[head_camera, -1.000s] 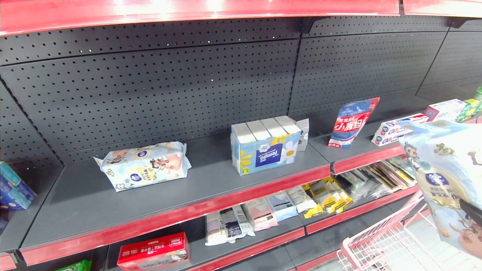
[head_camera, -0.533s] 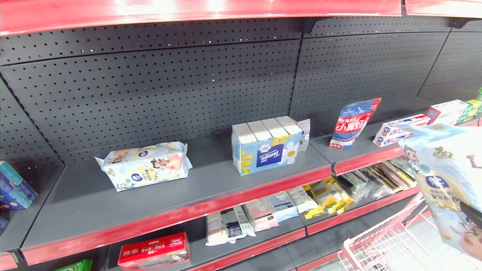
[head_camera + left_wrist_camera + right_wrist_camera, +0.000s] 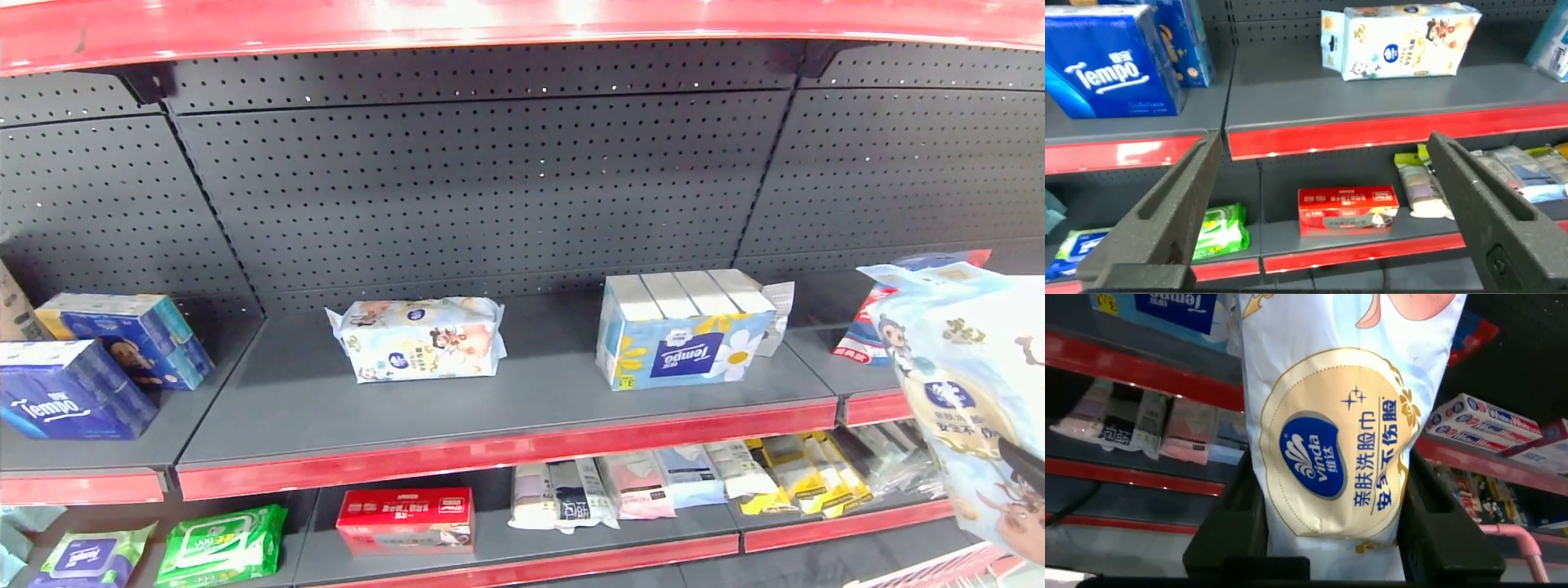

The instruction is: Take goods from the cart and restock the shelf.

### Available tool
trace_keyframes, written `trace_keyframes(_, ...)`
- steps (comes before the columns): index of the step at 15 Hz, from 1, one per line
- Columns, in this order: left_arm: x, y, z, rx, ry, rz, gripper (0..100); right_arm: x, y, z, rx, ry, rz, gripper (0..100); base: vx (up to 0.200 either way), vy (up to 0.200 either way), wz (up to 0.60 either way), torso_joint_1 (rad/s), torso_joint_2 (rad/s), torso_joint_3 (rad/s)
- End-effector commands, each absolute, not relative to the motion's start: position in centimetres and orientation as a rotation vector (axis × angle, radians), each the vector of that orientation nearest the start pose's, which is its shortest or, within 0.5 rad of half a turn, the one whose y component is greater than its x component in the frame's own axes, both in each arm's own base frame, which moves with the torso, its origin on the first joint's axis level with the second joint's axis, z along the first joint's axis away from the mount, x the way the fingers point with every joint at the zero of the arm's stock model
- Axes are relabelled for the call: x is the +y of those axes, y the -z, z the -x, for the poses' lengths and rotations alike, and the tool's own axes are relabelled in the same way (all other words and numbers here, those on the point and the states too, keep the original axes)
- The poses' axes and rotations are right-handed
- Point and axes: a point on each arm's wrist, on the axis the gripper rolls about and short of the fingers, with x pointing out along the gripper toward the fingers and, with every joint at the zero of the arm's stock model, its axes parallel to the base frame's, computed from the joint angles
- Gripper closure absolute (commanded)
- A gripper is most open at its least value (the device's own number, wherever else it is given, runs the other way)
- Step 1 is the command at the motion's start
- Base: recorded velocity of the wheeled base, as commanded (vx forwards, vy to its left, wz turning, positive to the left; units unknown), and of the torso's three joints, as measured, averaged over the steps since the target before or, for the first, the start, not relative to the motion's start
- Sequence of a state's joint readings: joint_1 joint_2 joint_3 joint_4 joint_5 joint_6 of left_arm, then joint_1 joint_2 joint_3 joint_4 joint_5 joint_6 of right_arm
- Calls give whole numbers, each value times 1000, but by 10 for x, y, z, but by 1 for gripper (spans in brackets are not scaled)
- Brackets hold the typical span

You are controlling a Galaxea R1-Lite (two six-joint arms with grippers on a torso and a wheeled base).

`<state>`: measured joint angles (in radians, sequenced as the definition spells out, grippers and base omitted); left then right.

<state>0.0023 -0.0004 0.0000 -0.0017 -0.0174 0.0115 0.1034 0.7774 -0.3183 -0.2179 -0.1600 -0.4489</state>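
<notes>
- Shelf (image 3: 506,408): the middle board is sparsely stocked, with wide bare areas between and in front of the goods. Judged from this, restocking is at an early to middle stage.
- Cart (image 3: 939,569): part of its wire rim shows low on the robot's right, below the held pack. Its contents cannot be seen, so the number of goods left cannot be told.
- Wipes pack (image 3: 971,392): held upright in the air on the robot's right, well in front of the shelf and not yet placed.
- Tissue box pack (image 3: 682,331): stands on the board, near its right end.
- Matching pack (image 3: 420,339): lies on the board, in its left half. The bare area beside it is the likely destination.
- Right gripper (image 3: 1335,531): jaws clamped on the wipes pack from both sides.
- Left gripper (image 3: 1323,143): jaws spread wide, holding nothing, facing the shelf front.
</notes>
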Motion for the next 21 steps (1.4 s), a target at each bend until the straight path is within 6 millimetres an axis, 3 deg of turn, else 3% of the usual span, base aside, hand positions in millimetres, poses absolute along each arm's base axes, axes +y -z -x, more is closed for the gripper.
trace_keyframes(1,0,-76,23,-2,17,-12,0,4,-178,-76,242,2,451,100,0,0,0,0,0,0)
trace_keyframes(4,0,-76,23,-2,18,-18,0,12,-187,-77,189,-167,243,100,0,0,0,0,0,0)
trace_keyframes(11,-1,-78,17,66,-8,-71,0,-1,-192,-55,113,78,150,100,0,0,0,0,0,0)
trace_keyframes(12,-1,-86,18,61,5,-66,0,-2,-189,-52,120,87,150,100,0,0,0,0,0,0)
trace_keyframes(13,-1,-113,15,44,19,-44,0,-2,-186,-50,134,90,155,100,0,0,0,0,0,0)
trace_keyframes(14,-1,-194,-24,110,48,163,0,-2,-180,-46,167,83,170,100,0,0,0,0,0,0)
trace_keyframes(15,-1,-205,-30,112,48,163,0,-2,-178,-45,174,81,170,100,0,0,0,0,0,0)
trace_keyframes(16,-2,-214,-49,153,47,110,0,-2,-176,-45,184,80,174,100,0,0,0,0,0,0)
trace_keyframes(18,1,-210,-76,233,-3,25,0,-2,-176,-44,179,82,193,100,0,0,0,0,0,0)
trace_keyframes(19,11,-208,-107,288,-100,8,0,-2,-178,-45,176,87,193,100,0,0,0,0,0,0)
trace_keyframes(21,17,-204,-139,283,-8,11,0,-2,-179,-48,184,87,195,100,0,0,0,0,0,0)
